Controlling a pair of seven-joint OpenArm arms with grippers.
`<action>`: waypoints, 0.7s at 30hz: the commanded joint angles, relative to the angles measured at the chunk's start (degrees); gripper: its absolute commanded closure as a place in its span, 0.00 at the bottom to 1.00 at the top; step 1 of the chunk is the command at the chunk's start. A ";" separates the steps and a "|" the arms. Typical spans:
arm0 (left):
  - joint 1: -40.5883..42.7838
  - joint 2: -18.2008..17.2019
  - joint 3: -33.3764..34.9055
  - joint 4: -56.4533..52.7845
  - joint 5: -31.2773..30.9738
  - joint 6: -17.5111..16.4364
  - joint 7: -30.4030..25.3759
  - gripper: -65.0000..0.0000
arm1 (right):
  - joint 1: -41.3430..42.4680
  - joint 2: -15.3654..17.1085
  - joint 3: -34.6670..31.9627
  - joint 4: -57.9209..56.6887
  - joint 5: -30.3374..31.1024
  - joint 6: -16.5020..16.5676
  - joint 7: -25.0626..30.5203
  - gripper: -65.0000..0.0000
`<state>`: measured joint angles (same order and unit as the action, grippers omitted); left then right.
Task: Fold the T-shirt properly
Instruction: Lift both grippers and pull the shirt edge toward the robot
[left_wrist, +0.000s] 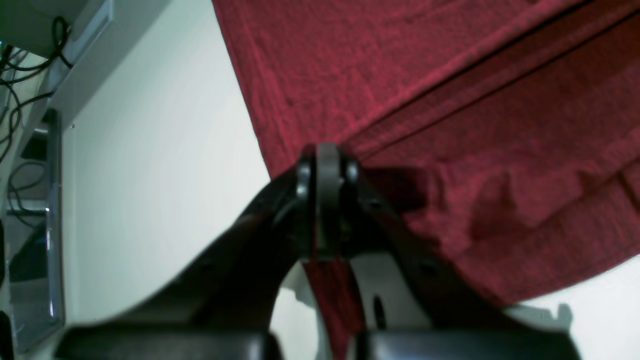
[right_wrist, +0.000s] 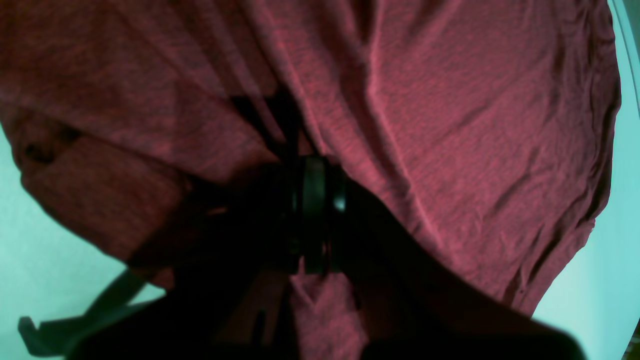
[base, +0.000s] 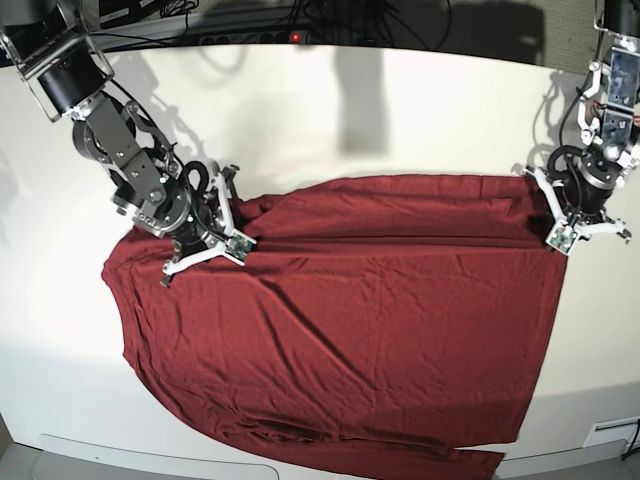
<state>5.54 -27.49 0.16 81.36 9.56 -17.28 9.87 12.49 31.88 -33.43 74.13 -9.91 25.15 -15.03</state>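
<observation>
The dark red T-shirt (base: 350, 320) lies spread over the white table (base: 400, 110), with creases. My right gripper (base: 210, 245) is at the shirt's upper left part in the base view. In the right wrist view it (right_wrist: 315, 200) is shut on a pinch of the cloth (right_wrist: 475, 125), which bunches behind the fingers. My left gripper (base: 565, 215) is at the shirt's upper right corner. In the left wrist view it (left_wrist: 327, 165) is shut on the shirt's edge (left_wrist: 400, 75) near a seam.
Cables and a power strip (base: 290, 35) run along the table's far edge. The shirt's lower hem (base: 400, 450) lies close to the table's front edge. A metal frame with cables (left_wrist: 30, 150) stands beyond the table's edge in the left wrist view.
</observation>
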 joint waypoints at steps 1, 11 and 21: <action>-0.76 -1.11 -0.46 0.72 0.22 0.72 -0.55 1.00 | 0.98 0.66 0.50 0.20 -0.33 -0.22 -0.70 1.00; -0.76 -1.16 -0.46 0.74 -0.72 0.74 2.51 0.68 | 1.01 1.27 0.52 1.36 3.34 -0.02 -0.70 0.67; -0.61 -1.18 -0.46 3.78 -2.58 0.50 10.60 0.69 | 0.00 6.27 0.52 16.39 7.56 0.46 -11.32 0.67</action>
<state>5.67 -27.64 0.14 84.03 7.20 -17.17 21.56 11.84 37.54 -33.39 89.86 -2.66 25.69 -27.11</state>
